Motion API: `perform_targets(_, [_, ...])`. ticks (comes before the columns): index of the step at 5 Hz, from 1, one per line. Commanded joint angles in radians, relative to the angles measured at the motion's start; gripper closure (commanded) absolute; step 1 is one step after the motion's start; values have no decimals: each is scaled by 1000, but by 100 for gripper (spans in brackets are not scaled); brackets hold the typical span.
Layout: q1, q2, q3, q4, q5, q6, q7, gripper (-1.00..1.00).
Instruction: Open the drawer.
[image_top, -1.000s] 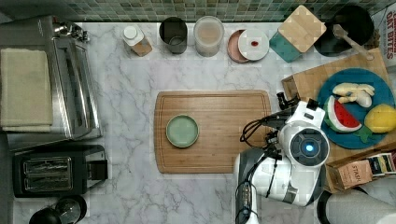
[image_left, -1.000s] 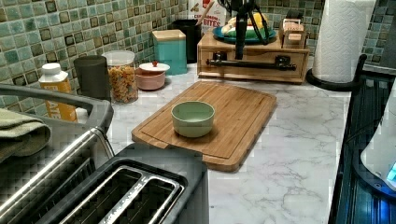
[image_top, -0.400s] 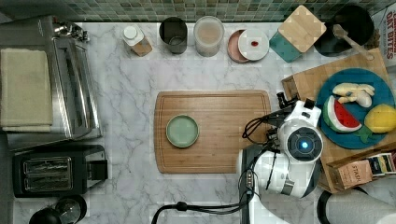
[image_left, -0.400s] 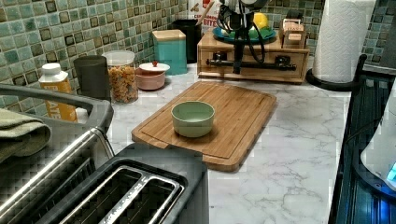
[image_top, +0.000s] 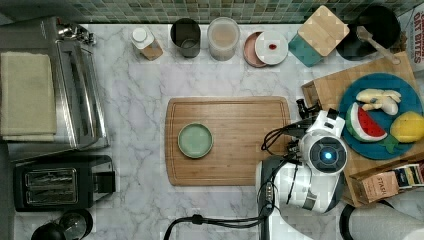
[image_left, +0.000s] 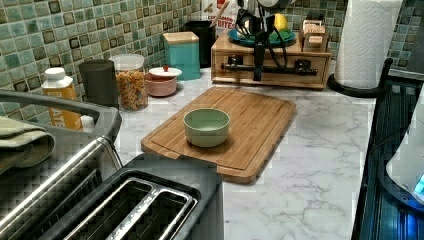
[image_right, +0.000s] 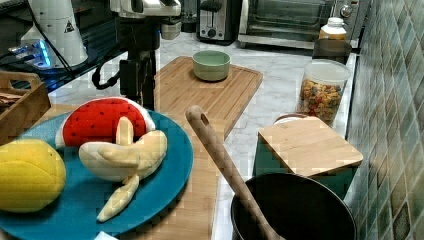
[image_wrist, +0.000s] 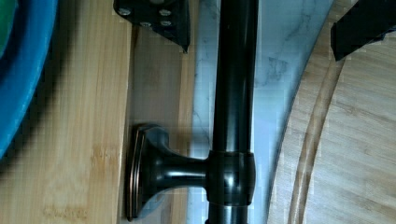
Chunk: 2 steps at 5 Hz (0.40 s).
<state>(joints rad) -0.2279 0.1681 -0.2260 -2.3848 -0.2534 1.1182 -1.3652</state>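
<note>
**Desk:** Where does the drawer (image_left: 272, 61) sit, and what is the gripper (image_wrist: 260, 44) doing?

**Photographer:** The drawer is in the low wooden box at the upper middle of the left view, just beyond the far end of the cutting board (image_top: 235, 140). Its front looks flush with the box, so it reads as shut. The gripper hangs straight down in front of it. In the wrist view its two fingers (image_wrist: 159, 18) stand apart on either side of the black handle (image_wrist: 236, 93), and neither touches it. The gripper is wide open and holds nothing.

**Desk:** What could go wrong from here?

**Photographer:** There are three likely risks. The bar is round and smooth, so a loose or shallow closure could let the fingers slide off once the pull begins. The fingers also sit near one of the handle's mounting posts, and a pull from that end rather than the middle could skew the drawer and jam it. The box itself may be the bigger worry, because nothing visibly anchors it to the marble. If the drawer sticks, the whole box could drag toward the cutting board.

**Desk:** And what rides on top of the box?

**Photographer:** A blue plate (image_top: 380, 150) of toy fruit rests there, filling the right of the top view. A jerk could shift it. The green bowl (image_top: 195, 140) sits well apart at the board's other end, out of harm's way.
</note>
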Motion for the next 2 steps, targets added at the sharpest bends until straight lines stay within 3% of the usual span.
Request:
perform_targets(1, [-16, 22, -3, -12, 27, 85, 7, -100])
perform_targets(2, [-2, 12, -10, -26, 8, 53, 40, -100])
